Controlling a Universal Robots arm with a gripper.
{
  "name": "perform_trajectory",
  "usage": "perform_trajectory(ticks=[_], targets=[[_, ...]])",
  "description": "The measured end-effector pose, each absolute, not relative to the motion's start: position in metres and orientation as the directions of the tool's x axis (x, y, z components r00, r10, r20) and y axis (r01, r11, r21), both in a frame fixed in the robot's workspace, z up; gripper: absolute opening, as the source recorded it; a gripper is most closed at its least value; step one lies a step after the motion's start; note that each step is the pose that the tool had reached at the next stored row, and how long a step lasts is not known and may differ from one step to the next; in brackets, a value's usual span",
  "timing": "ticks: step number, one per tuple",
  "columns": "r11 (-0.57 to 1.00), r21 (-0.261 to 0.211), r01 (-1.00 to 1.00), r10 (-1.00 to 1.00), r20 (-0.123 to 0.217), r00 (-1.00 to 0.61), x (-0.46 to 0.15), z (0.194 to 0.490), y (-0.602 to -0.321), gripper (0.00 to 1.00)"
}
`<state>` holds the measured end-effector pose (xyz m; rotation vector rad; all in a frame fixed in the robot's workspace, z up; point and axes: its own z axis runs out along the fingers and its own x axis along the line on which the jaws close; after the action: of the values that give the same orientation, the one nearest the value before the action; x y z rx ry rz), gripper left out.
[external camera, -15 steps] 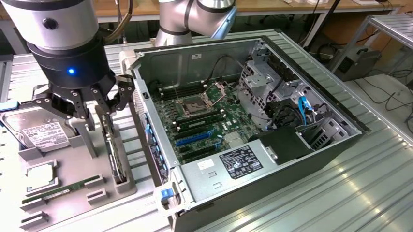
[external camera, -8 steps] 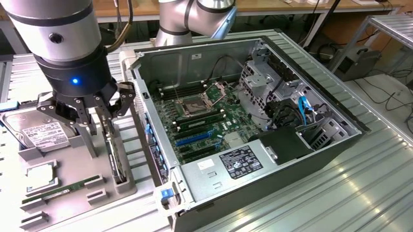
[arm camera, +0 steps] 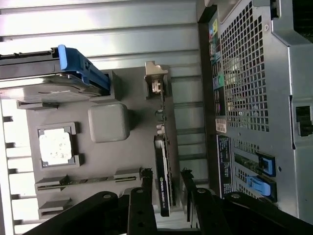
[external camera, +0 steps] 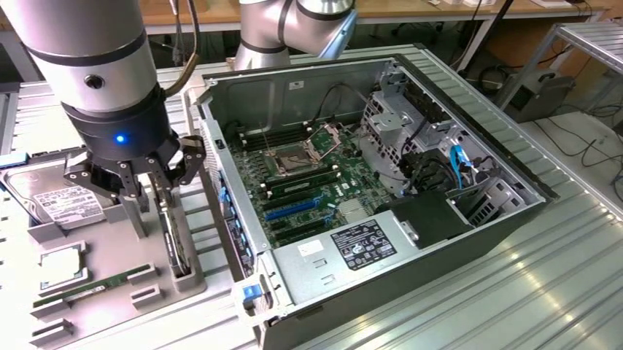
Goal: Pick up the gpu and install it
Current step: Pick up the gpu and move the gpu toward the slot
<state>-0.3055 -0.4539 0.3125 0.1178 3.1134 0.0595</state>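
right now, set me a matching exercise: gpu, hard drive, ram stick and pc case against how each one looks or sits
Things
1. gpu
2. hard drive
3. ram stick
4. pc case

States
A. green and narrow
B. side open, motherboard showing
C. black, standing on its edge
D. silver, white label facing up

Pairs: 1-C, 2-D, 3-A, 4-B

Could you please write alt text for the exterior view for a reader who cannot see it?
The robot's open gripper hangs over a black gpu standing on edge in a grey parts tray. To the exterior view's right lies an open computer case, motherboard exposed.
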Motion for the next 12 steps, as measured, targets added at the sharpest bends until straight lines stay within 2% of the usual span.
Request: perform_trajectory(ticks=[12], targets=[[0.997,0.039,0.073,0.075,-0.027,-0.997,-0.306,0.284,-0.454,0.36]])
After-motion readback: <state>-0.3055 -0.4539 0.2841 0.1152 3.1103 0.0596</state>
